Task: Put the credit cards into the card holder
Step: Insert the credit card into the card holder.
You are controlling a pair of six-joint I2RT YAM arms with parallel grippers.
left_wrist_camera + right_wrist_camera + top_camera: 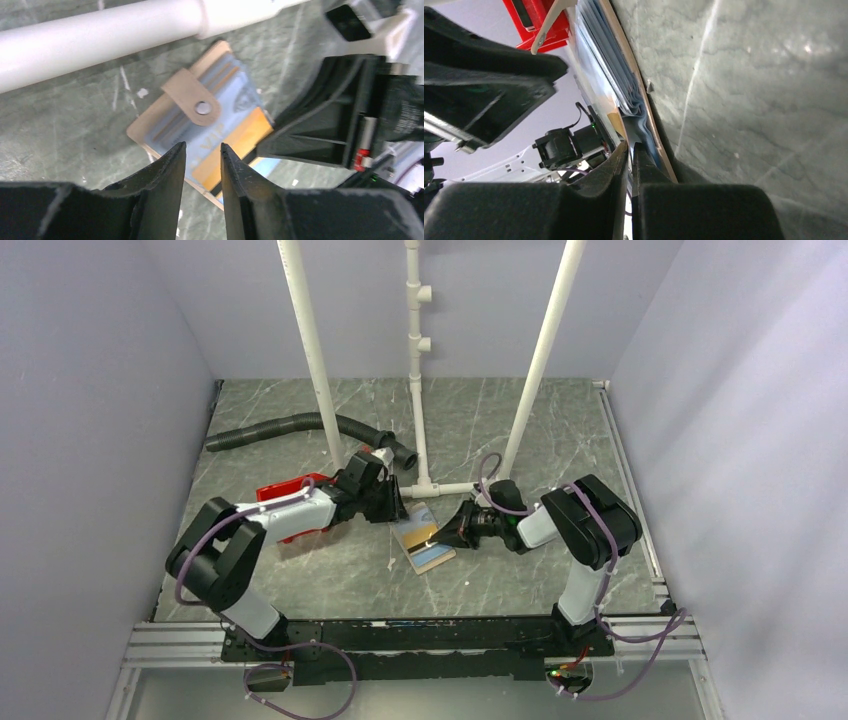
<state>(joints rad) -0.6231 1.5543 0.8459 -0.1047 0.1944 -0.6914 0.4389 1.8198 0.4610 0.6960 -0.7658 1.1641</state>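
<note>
The card holder [165, 117] lies closed on the bench [70, 135] showing an orange credit card [235, 145] marked "VIP", left fingers [167, 172] slightly parted and empty above it, right fingers [616, 167] nearly closed at its edge, hold unclear.

Top view: red bin [283, 487] mostly hidden behind L arm [300, 512]. L wrist: card holder [225, 117] 4 o'clock corner under R gripper [262, 147]; card pinched? Can't tell.
</note>
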